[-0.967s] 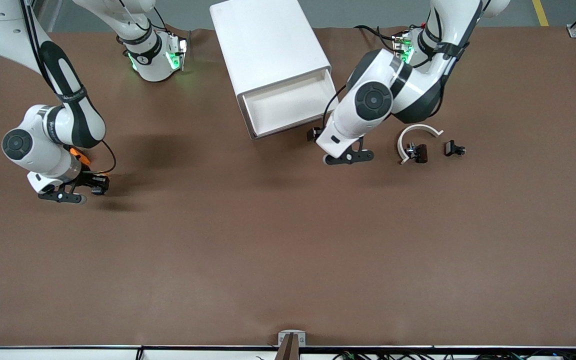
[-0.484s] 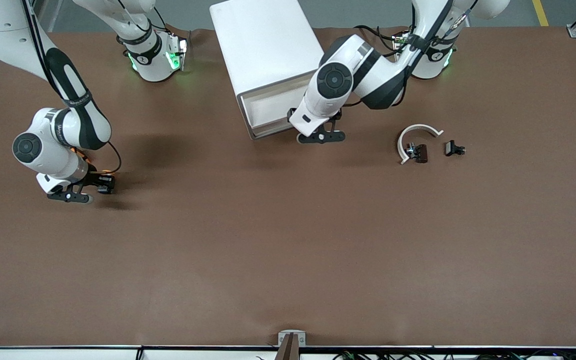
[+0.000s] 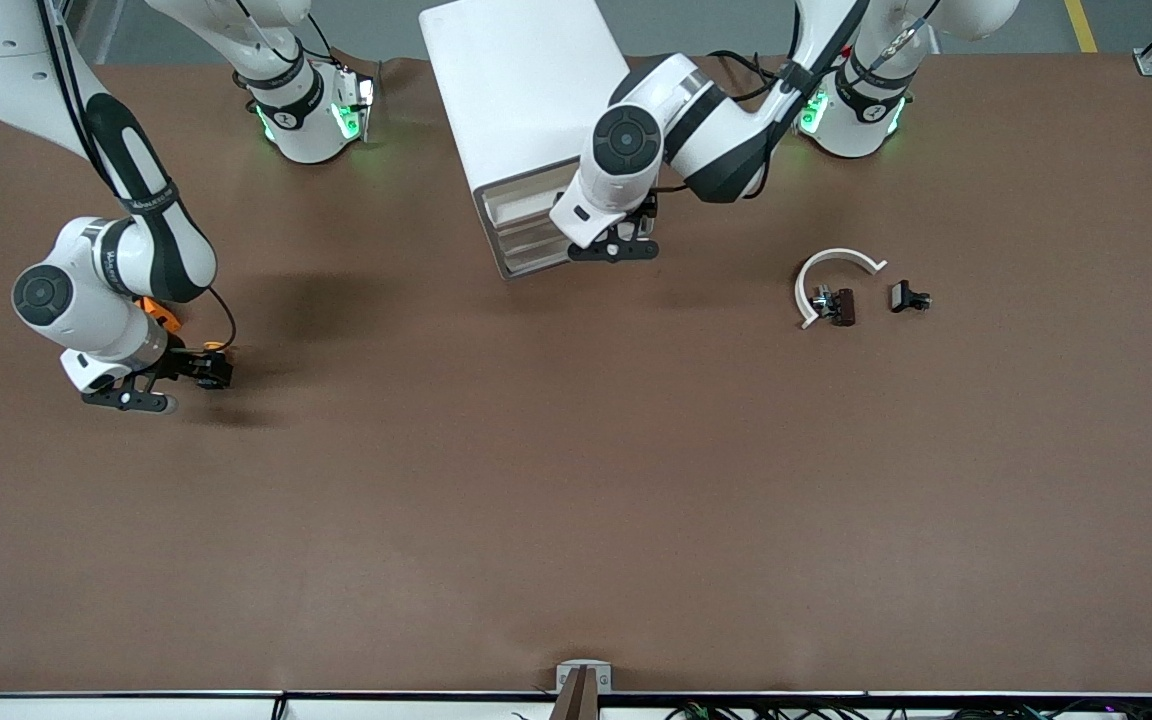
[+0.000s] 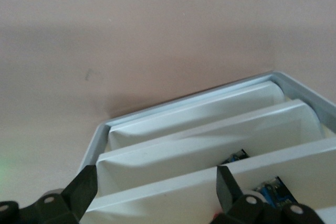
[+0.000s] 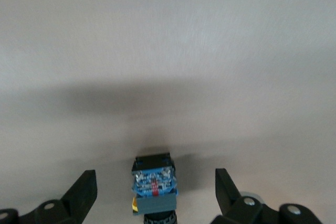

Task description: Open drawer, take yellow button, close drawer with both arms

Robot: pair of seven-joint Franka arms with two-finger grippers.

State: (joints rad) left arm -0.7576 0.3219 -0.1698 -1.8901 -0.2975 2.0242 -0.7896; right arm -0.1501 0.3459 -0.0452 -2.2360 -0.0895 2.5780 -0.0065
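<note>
The white cabinet [image 3: 534, 95] stands between the arms' bases. Its uppermost drawer [image 3: 518, 198] is pushed in, about level with the lower drawers. My left gripper [image 3: 611, 248] is open and up against the cabinet's front. In the left wrist view its fingers [image 4: 84, 188] straddle the cream drawer fronts [image 4: 210, 140]. My right gripper [image 3: 131, 397] is low over the table toward the right arm's end. It is open. The button [image 5: 154, 190] lies on the table between its fingers [image 5: 85, 191], touching neither. In the front view the button is hidden under that gripper.
An orange block [image 3: 158, 312] lies partly hidden by the right arm. A white arc with a black clip [image 3: 829, 296] and a second small black clip [image 3: 908, 297] lie toward the left arm's end of the table.
The left gripper moved from beside the open drawer onto the cabinet's front, and the drawer slid in. The right gripper shifted only slightly.
</note>
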